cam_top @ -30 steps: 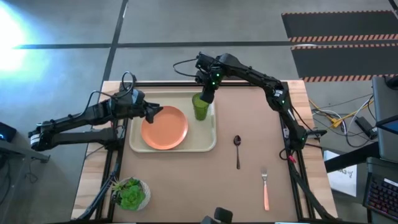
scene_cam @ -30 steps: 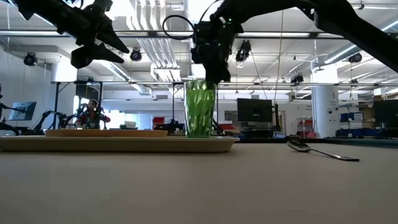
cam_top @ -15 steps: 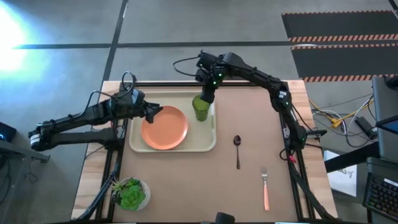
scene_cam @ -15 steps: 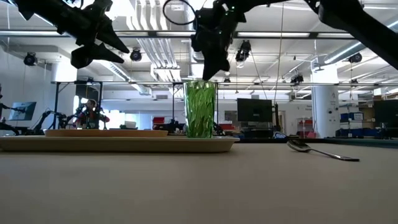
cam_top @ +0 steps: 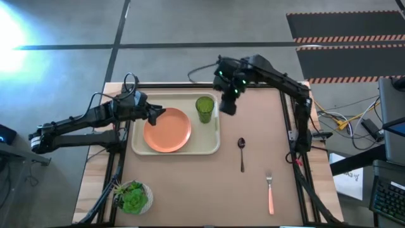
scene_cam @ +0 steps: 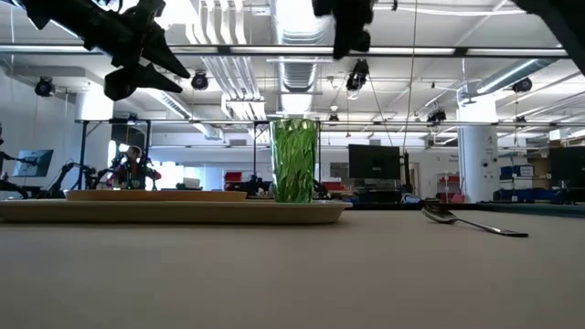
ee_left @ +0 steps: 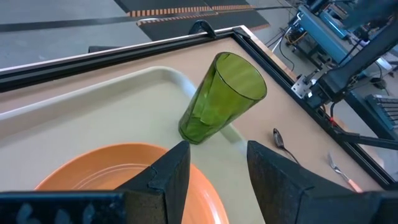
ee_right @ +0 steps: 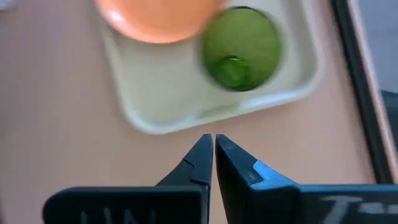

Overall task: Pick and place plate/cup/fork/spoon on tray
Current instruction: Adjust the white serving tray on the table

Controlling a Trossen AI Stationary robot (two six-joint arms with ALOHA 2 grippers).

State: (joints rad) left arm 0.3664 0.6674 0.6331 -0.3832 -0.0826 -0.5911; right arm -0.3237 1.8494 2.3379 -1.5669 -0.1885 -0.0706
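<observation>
Brown tabletop (cam_top: pixel 253 183), cream tray (cam_top: pixel 213 147) on it, and the right gripper (cam_top: pixel 229 106) hangs above the table just off the tray's edge, fingers pressed together, holding nothing. Right beside it, inside the tray, the green cup (cam_top: pixel 204 109) stands upright next to the orange plate (cam_top: pixel 167 129). Left gripper (cam_top: pixel 156 114) hovers over the plate's rim, fingers spread. On the bare table beyond the right gripper lies the spoon (cam_top: pixel 241 152), and farther out the pink-handled fork (cam_top: pixel 270 192).
</observation>
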